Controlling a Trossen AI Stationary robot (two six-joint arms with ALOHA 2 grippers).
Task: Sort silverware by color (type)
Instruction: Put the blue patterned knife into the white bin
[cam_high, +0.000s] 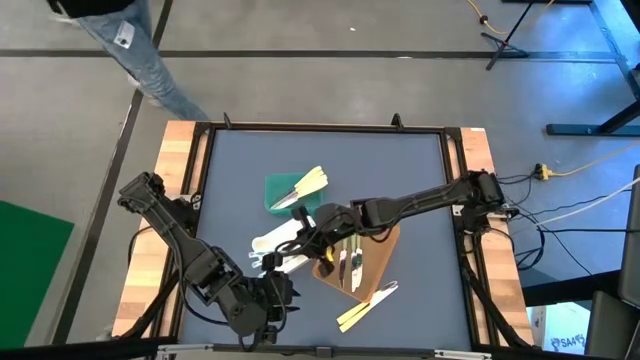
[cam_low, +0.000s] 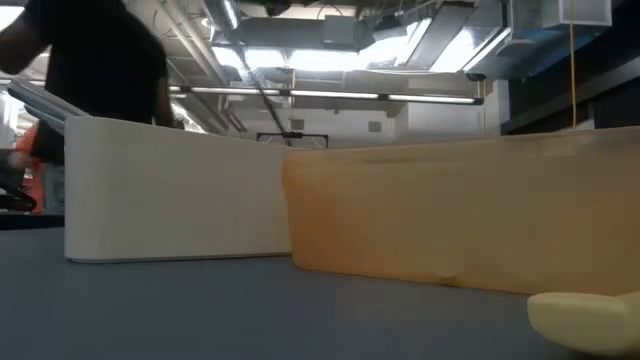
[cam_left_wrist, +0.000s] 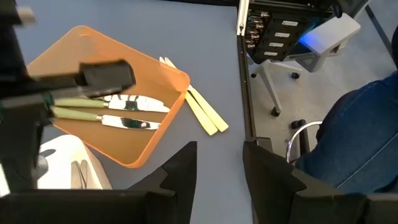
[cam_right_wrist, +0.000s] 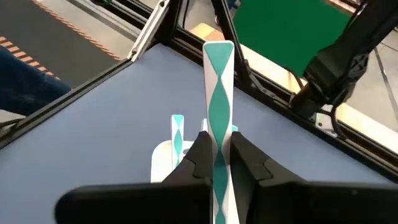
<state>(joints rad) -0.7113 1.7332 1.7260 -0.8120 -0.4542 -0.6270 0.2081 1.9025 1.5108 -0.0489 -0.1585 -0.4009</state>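
Right tool (cam_right_wrist: 217, 154) is closed narrow on a translucent whitish plastic utensil with a blue-green twisted pattern (cam_right_wrist: 219, 74), gripped low on its shaft. The utensil's long axis runs straight forward out of the tool, in line with the fingers, and its free end projects well beyond the fingertips, clear of the grey-blue table (cam_right_wrist: 112, 112). Directly below and just ahead of the tool lies the shallow white plastic tray (cam_right_wrist: 160, 163), where several utensils of the same translucent blue-green kind (cam_right_wrist: 178, 127) already rest, roughly parallel to the held one. Judgement: the coming move is a short descent and release, and it depends on the held utensil staying over the white tray, not the orange-brown plastic tray (cam_left_wrist: 149, 134) alongside, which carries olive-green-handled knives (cam_left_wrist: 81, 104). Left tool (cam_left_wrist: 219, 163) waits at the near edge of the table, moderately open and holding nothing; flat pale cream-yellow plastic utensils (cam_left_wrist: 205, 113) lie loose on the table ahead of it, just beyond the orange-brown tray. The right arm is plainly the one placed for this deposit.
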